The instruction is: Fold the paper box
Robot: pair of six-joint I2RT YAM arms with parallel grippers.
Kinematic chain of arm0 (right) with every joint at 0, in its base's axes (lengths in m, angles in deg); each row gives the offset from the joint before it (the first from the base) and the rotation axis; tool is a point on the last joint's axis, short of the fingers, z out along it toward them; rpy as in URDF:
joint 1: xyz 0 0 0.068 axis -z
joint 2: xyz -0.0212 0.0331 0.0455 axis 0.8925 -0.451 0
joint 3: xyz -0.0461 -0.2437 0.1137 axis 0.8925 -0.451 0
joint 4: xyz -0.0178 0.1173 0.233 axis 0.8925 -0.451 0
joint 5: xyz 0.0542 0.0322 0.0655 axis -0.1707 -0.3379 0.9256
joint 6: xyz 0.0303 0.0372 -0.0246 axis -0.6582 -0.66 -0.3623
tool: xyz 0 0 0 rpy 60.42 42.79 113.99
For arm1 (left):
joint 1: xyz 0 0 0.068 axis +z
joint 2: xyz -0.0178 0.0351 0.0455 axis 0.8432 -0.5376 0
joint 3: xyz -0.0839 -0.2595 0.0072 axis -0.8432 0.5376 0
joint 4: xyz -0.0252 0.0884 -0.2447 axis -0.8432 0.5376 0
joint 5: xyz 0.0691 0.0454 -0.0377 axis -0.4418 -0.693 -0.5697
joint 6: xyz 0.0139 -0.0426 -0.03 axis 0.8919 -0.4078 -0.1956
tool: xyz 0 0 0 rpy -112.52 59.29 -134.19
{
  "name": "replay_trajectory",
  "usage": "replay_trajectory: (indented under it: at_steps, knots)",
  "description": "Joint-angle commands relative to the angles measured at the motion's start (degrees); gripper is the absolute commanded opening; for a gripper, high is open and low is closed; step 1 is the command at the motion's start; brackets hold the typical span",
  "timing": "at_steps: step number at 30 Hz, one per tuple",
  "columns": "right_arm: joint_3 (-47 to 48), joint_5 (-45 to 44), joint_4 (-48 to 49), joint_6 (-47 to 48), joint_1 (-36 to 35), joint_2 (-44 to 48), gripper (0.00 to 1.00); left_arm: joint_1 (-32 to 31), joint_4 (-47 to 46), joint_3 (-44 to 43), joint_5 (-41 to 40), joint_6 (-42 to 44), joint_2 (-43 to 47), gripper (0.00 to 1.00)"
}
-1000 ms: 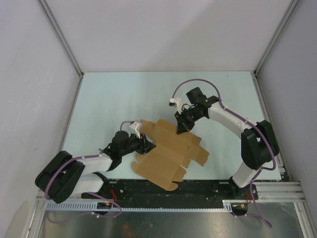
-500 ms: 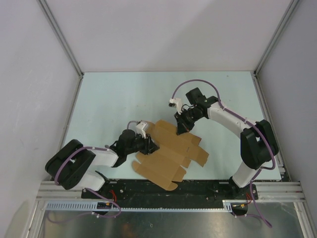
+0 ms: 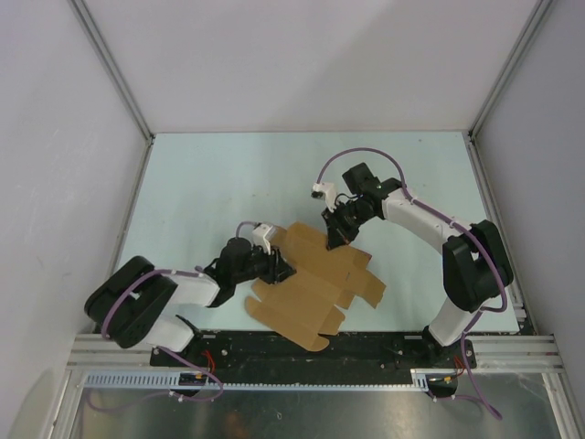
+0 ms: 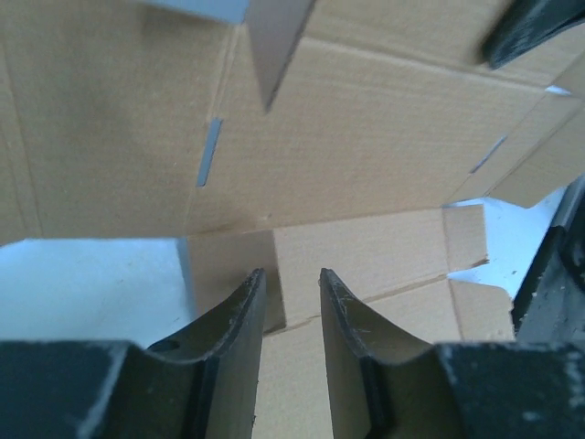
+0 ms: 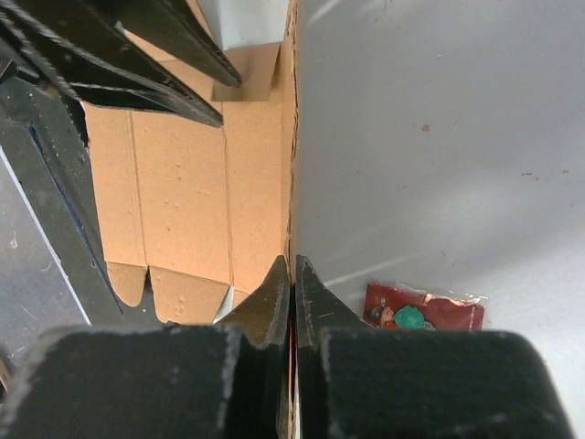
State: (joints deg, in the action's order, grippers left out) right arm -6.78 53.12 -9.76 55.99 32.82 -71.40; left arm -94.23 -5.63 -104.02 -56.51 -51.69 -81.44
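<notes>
I saw the paper box (image 3: 315,274) as matt brown cardboard, faintly ribbed; the table (image 3: 210,183) looked smooth, pale, slightly sheened.

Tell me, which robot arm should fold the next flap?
Probably the left. The right gripper is shut on the paper box at its edge, holding it. The left gripper is open, with a flap right at its tips.

Soft, even overhead light filled the top view, leaving faint shadows beneath the arms (image 3: 420,215). Close up, the left gripper (image 4: 287,274) was dark and blurred (the paper box (image 4: 366,137) beyond was sharper); pale glare streaked the table (image 5: 430,137) in the right wrist view.
</notes>
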Motion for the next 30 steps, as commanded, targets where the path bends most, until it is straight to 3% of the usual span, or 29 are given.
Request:
replay_trajectory:
  at_steps: [1,7,15,18,30]
  knots:
    - [0.4,-1.1,1.4,0.1,-0.1,0.4,0.00,-0.6,0.8,0.5,1.4,0.4,10.6,0.36]
    - [0.4,-9.5,1.6,-0.5,-2.7,1.2,0.00,-0.5,10.6,0.5,-3.6,2.5,27.6,0.41]
    - [0.4,-25.0,3.8,-1.9,-8.5,2.7,0.00,0.5,21.1,2.9,-19.6,1.4,45.8,0.39]
    - [-0.4,-31.7,6.6,-2.4,-11.3,3.7,0.00,1.9,22.3,3.7,-24.5,0.2,47.7,0.37]
    - [-2.1,-50.2,13.1,1.0,-16.5,5.0,0.00,7.0,23.4,4.1,-28.2,-0.5,48.5,0.35]
